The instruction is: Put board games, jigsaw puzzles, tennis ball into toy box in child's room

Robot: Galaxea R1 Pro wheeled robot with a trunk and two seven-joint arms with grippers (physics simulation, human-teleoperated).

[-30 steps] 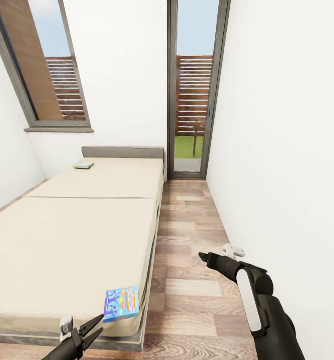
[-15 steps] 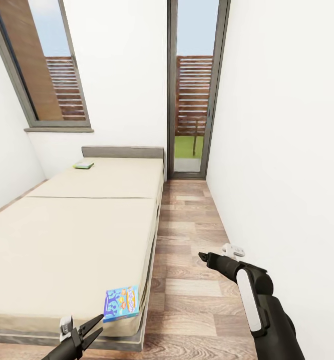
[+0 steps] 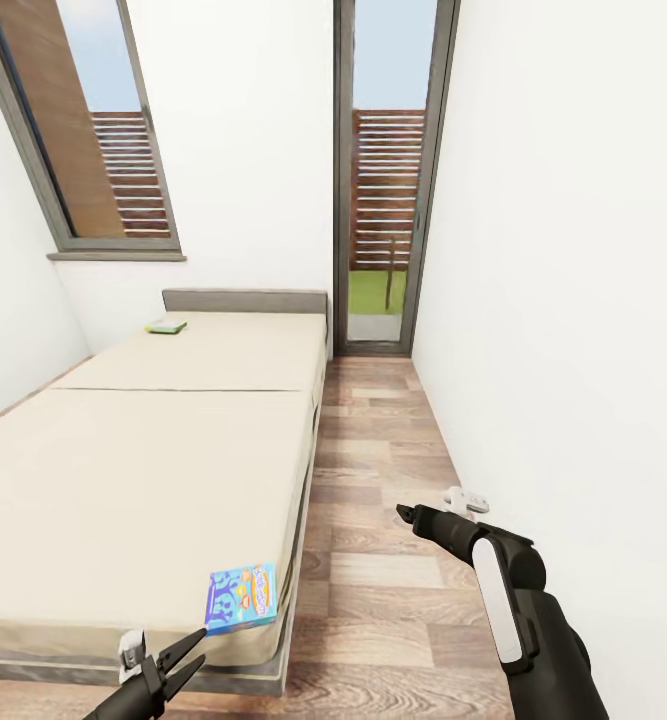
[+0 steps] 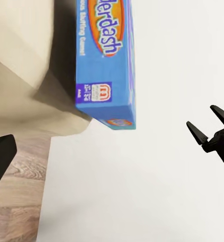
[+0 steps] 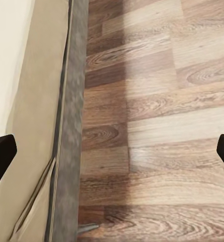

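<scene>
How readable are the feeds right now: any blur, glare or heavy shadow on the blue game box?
Head view: even light, the blue game box small but sharp at the bed corner. Left wrist view: box lettering crisp, the mattress beside it soft and shadowed. Right wrist view: floor grain slightly smeared, a dim band along the bed frame.

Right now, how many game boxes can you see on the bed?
2. A blue cartoon game box lies at the near corner of the bed, close to the left gripper. A green game box lies far off by the headboard. Others may be out of view.
</scene>
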